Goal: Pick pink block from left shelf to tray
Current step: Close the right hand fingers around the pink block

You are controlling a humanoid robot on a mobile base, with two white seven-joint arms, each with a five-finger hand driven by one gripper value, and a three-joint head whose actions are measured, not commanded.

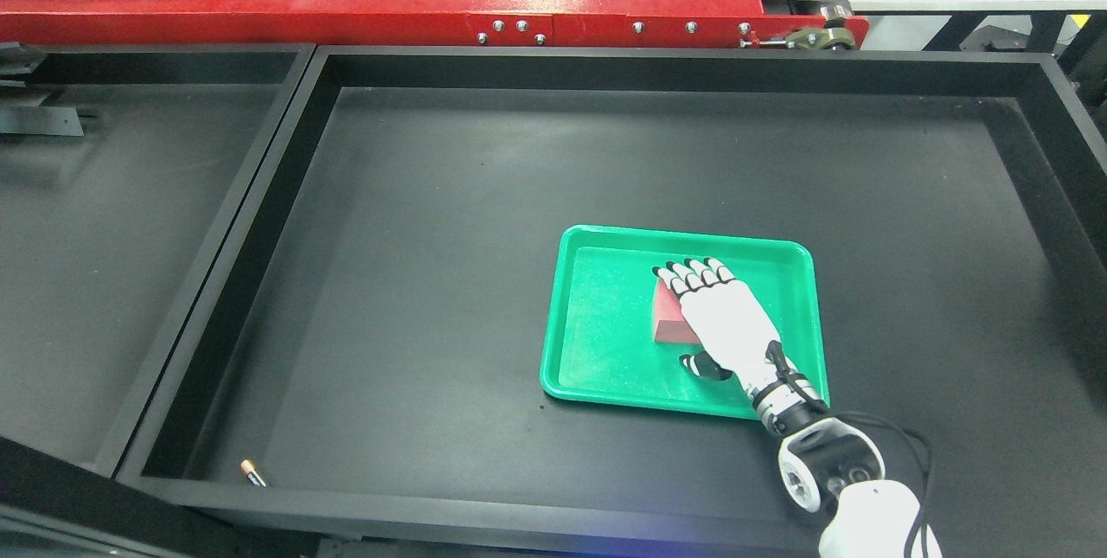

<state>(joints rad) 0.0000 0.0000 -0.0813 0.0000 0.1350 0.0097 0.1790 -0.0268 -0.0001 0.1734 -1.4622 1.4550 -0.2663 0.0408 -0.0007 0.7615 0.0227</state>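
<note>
The pink-red block [667,317] lies inside the green tray [597,350], near the tray's middle. My right hand [694,317] comes in from the lower right and lies over the block. Its four fingers [692,274] curl over the block's far end and the thumb [705,366] sits at its near end. The hand covers the block's right side. The block appears to rest on the tray floor. The left arm is not in view.
The tray sits in a large black bin with raised walls [553,69]. A small battery [253,473] lies at the bin's near left corner. A second black bin [104,221] is at the left. A red beam [389,22] runs along the back.
</note>
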